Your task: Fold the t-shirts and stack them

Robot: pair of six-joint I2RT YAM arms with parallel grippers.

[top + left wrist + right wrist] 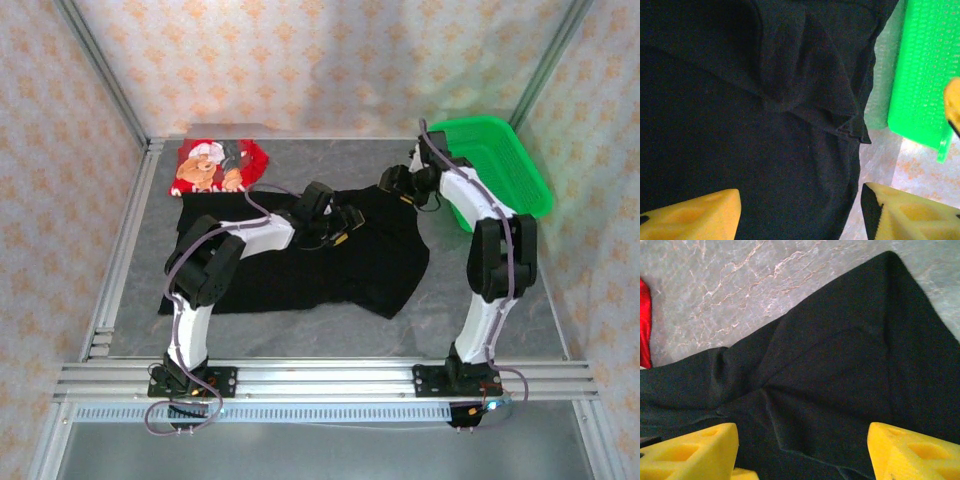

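The black t-shirt [330,262] lies spread on the grey table, with its upper right part bunched into folds. The red t-shirt [222,166] with a cartoon print lies flat at the back left. My left gripper [345,222] hovers over the black shirt's upper middle. Its yellow jaws stand apart [800,216] above flat black cloth [765,125], holding nothing. My right gripper [396,180] is at the shirt's back right corner. It is open [802,452] over a creased fold of the black shirt [840,365]. A sliver of the red shirt [644,325] shows at the left edge.
A green mesh basket [495,165] stands at the back right, close behind the right arm; its wall [925,70] is just past the shirt's edge. Bare grey table [480,320] lies in front and to the right. Frame rails border the table.
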